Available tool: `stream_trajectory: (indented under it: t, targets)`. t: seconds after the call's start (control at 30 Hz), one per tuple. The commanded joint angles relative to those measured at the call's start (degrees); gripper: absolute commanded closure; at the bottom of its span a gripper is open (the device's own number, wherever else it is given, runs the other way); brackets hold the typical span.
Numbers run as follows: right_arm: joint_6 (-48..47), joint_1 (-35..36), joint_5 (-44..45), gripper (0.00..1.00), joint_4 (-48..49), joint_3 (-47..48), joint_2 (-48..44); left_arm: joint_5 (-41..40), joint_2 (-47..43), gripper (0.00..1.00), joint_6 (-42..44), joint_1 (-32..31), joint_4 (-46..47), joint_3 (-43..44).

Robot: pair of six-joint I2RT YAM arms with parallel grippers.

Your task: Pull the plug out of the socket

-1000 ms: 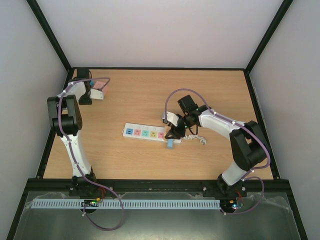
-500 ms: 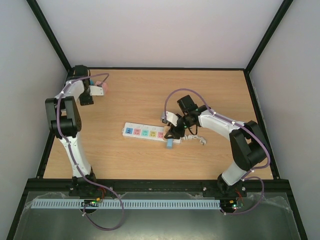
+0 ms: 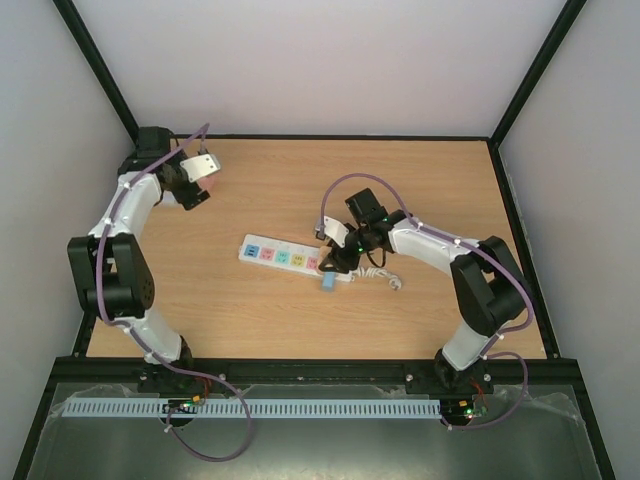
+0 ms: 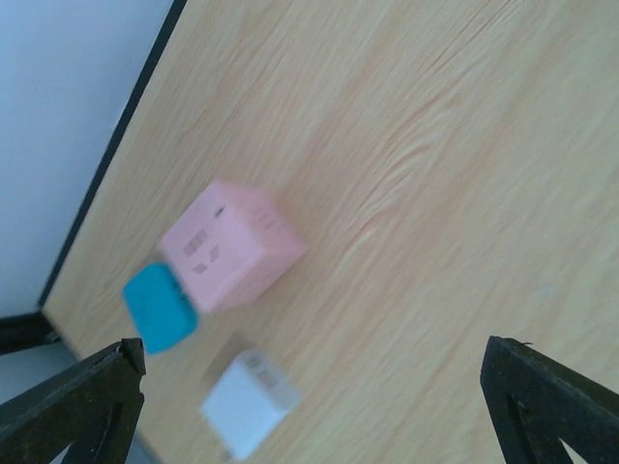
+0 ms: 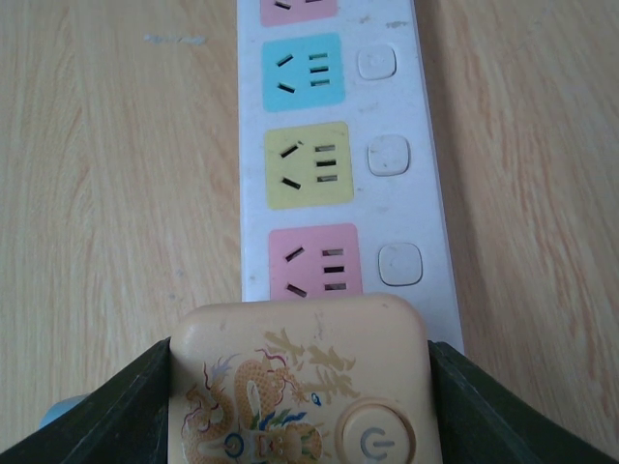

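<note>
The socket, a long white power strip [image 3: 272,254] with pastel outlets, lies mid-table; the right wrist view shows its blue, yellow and pink outlets [image 5: 329,145]. A cream plug [image 5: 300,387] with a dragon print and a power button sits over the strip's near end. My right gripper [image 3: 336,262] is shut on this plug, one finger on each side [image 5: 300,411]. I cannot tell whether the plug is seated or lifted. My left gripper [image 3: 203,168] is open and empty at the far left corner, above the table [image 4: 309,372].
Under the left gripper lie a pink socket cube [image 4: 232,246], a blue piece [image 4: 160,307] and a small white adapter [image 4: 250,401], near the table's black left edge. A small blue block [image 3: 328,283] lies by the strip's right end. The strip's white cord [image 3: 385,277] curls right.
The right gripper, the plug and the strip have shifted a little left. The left arm has swung its elbow outward, and its gripper now points right over the corner objects.
</note>
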Motion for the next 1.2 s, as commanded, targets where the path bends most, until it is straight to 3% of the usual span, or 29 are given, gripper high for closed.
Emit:
stream_trajectory:
  t: [0.0, 0.27, 0.57, 0.87, 1.17]
  targets:
    - [8.42, 0.49, 5.52, 0.68, 7.07, 0.51, 1.80, 10.01, -5.68, 0.03, -10.46, -2.91, 2.09, -5.27]
    - [21.81, 0.49, 14.42, 0.70, 18.18, -2.93, 0.84, 19.29, -11.52, 0.01, -24.10, -9.12, 5.60, -11.69]
    - [31.86, 0.49, 20.14, 0.70, 24.03, -2.75, 4.03, 22.73, -16.19, 0.05, -43.41, -19.47, 23.57, -28.80]
    - [35.20, -0.40, 22.74, 0.71, 23.67, -1.82, 7.25, 21.70, -14.67, 0.11, -50.94, -29.36, 35.22, -37.48]
    - [36.92, -1.32, 25.58, 0.71, 22.95, -1.40, 8.47, 13.37, -8.24, 0.15, -52.89, -37.08, 40.47, -35.12]
